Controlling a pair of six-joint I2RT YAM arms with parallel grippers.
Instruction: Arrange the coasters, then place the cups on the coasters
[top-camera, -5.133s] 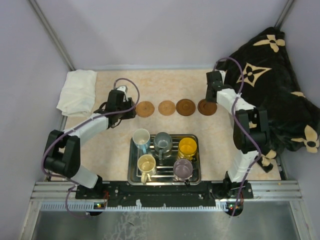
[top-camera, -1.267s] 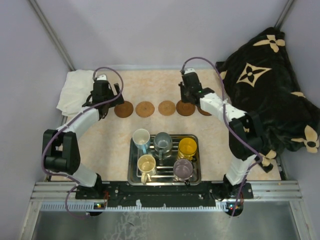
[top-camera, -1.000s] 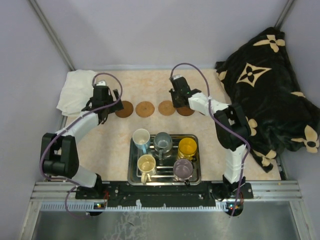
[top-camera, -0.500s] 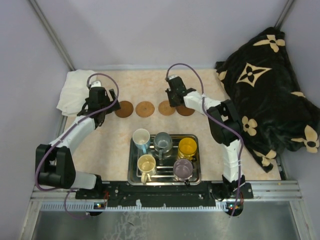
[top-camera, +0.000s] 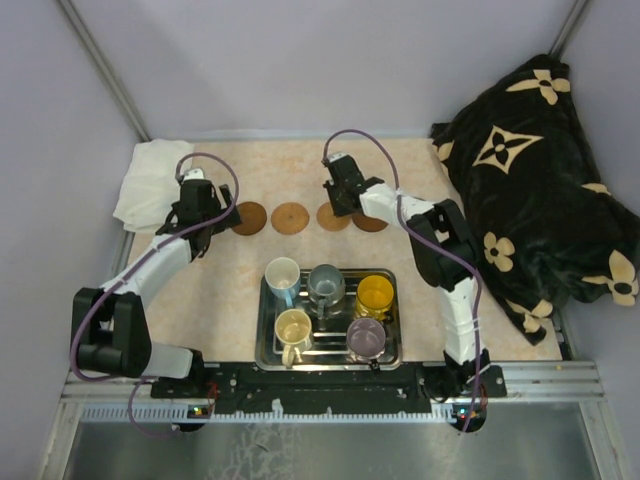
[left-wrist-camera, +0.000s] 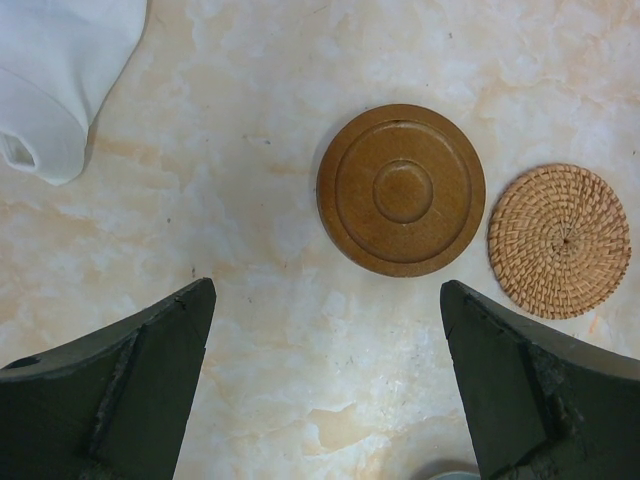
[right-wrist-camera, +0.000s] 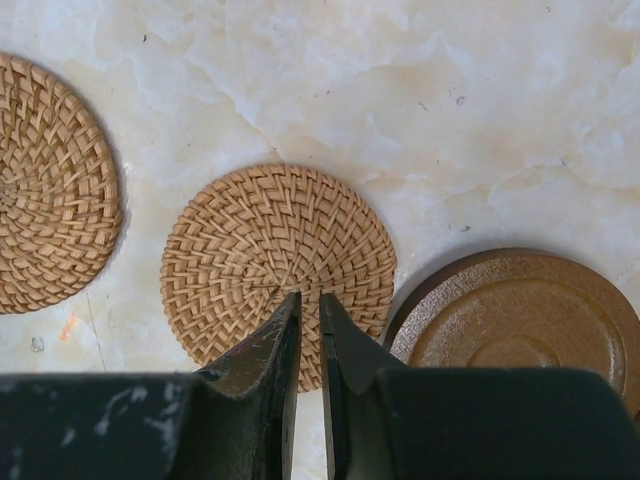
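A cream marbled table (top-camera: 230, 290) sits between pale lilac walls. Nearest, a steel tray (top-camera: 262, 335) holds all five mugs (top-camera: 325, 283): cream and purple-grey in the near row, white-and-blue, grey-blue and orange-yellow behind. They stand as they did five seconds ago. Beyond the tray the coasters (top-camera: 291, 218) lie in a row running left to right, apart from one another. From the left they are a dark wooden coaster (left-wrist-camera: 401, 190), two woven tan ones, then another dark one that the right arm partly covers. Anything further right is hidden under that arm. The leftmost disc was hidden under the left gripper five seconds ago. The left gripper (left-wrist-camera: 325, 290), then close beside the first woven coaster, has since moved to just left of the disc. Its fingers are spread wide and hold nothing. The right gripper (right-wrist-camera: 308, 300) has swung left from the row's right end. It now hangs over the middle of the second woven coaster (right-wrist-camera: 278, 262). Its fingers are nearly together, with only a thin slit and nothing seen between them; whether they touch the weave I cannot tell. A white cloth (top-camera: 155, 185) lies at the far left. A black blanket (top-camera: 540, 180) with tan flower motifs is heaped at the far right.
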